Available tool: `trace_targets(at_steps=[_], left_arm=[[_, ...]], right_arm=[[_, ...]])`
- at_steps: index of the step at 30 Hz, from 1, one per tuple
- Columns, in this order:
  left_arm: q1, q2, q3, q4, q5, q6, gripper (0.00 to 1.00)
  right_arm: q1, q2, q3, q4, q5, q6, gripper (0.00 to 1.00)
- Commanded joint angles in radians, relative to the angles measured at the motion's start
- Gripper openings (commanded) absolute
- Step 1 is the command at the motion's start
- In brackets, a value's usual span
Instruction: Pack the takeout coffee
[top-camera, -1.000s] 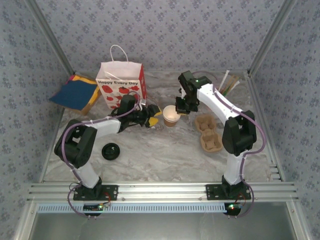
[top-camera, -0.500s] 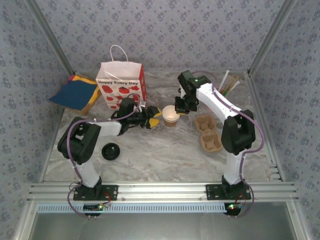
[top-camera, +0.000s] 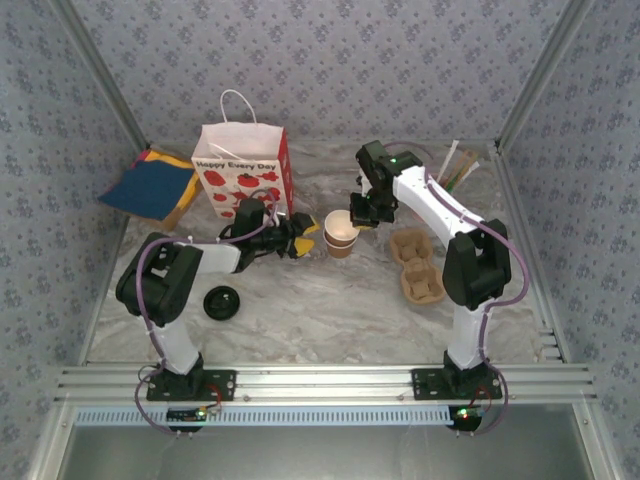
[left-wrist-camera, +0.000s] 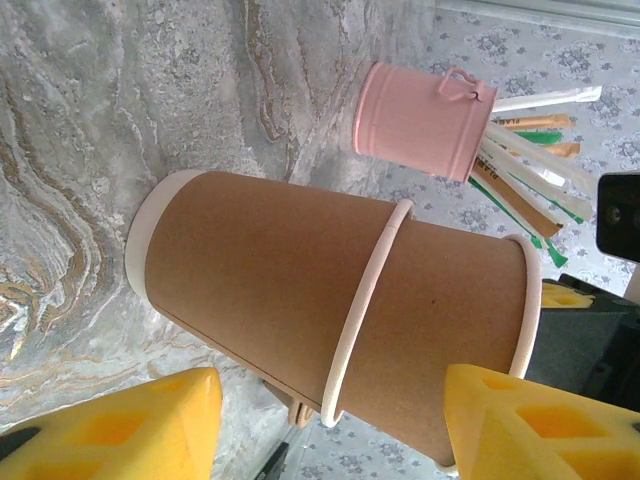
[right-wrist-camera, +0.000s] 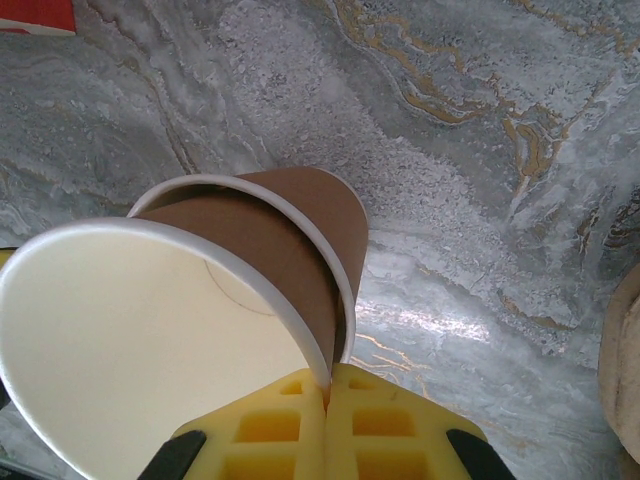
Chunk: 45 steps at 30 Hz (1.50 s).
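The takeout coffee is two nested brown paper cups (top-camera: 340, 233) standing mid-table, without a lid. My right gripper (right-wrist-camera: 328, 385) is shut on the rim of the inner cup (right-wrist-camera: 150, 330), which is cream inside and sits raised and tilted in the outer cup (right-wrist-camera: 335, 215). In the top view the right gripper (top-camera: 362, 214) hangs over the cups' right side. My left gripper (left-wrist-camera: 330, 430) is open. Its yellow pads (left-wrist-camera: 110, 425) stop short of the cups' brown wall (left-wrist-camera: 300, 290), on the left. The left gripper (top-camera: 306, 238) is held above the table.
A black lid (top-camera: 221, 301) lies on the table near the left arm. A tan pulp carrier (top-camera: 418, 265) sits to the right of the cups. A pink cup of straws (left-wrist-camera: 420, 120) stands at the back right. A strawberry gift bag (top-camera: 243, 170) stands behind the left gripper.
The inner cup has risen a little out of the outer one, so two rims show. The left arm's elbow has hardly moved; its gripper stays beside the cups.
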Motion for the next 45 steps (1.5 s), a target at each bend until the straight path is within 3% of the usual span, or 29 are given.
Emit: trace_targets(at_steps=[1,19,26,31,37,45], left_arm=[[0.01,-0.043,0.017,-0.014,0.018,0.032,0.61],[0.058,-0.279,0.123,-0.47,-0.056,0.291,0.72],[0.072,-0.377,0.155,-0.62,-0.101,0.373,0.84],[0.091,-0.464,0.193,-0.784,-0.167,0.466,1.0],[0.129,-0.586,0.204,-0.956,-0.275,0.555,1.0],[0.184,-0.698,0.135,-1.004,-0.294,0.563,1.0]], right_arm=[[-0.007,0.011,0.045,-0.039,-0.009,-0.015,0.0],[0.007,-0.095,0.127,-0.136,0.044,0.004,0.0],[0.054,-0.189,0.103,-0.187,0.085,0.024,0.0],[0.116,-0.276,0.018,-0.191,0.106,0.07,0.0],[0.21,-0.361,-0.149,-0.136,0.13,0.155,0.0],[0.322,-0.381,-0.362,0.036,0.17,0.264,0.0]])
